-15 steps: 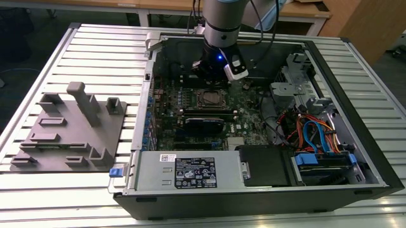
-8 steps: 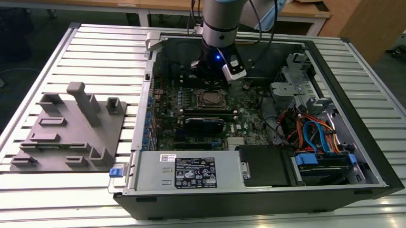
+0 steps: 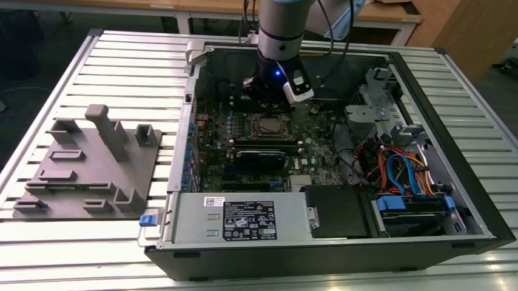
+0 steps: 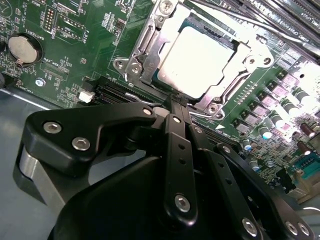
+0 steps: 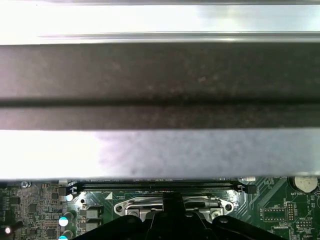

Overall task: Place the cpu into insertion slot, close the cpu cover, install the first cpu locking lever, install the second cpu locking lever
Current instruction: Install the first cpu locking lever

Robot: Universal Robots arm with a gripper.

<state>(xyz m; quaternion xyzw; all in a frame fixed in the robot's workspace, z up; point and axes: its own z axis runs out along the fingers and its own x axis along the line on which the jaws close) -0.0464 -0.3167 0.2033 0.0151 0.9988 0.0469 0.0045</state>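
Claw (image 4: 172, 102) fingers together at the cpu cover (image 4: 150, 55) edge.

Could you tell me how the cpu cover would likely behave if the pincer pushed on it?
The cpu cover looks like thin sheet metal framing the cpu, so it is probably light and stiff, though it might flex slightly. Its bright, smooth finish suggests the pincer could slip on it. It lies flat around the chip, so tipping seems unlikely.

Even overhead light in exterior view; second wrist view: glare washes out the cpu (image 4: 197, 60) top; first wrist view: overexposed, blurred case wall (image 5: 160, 150).
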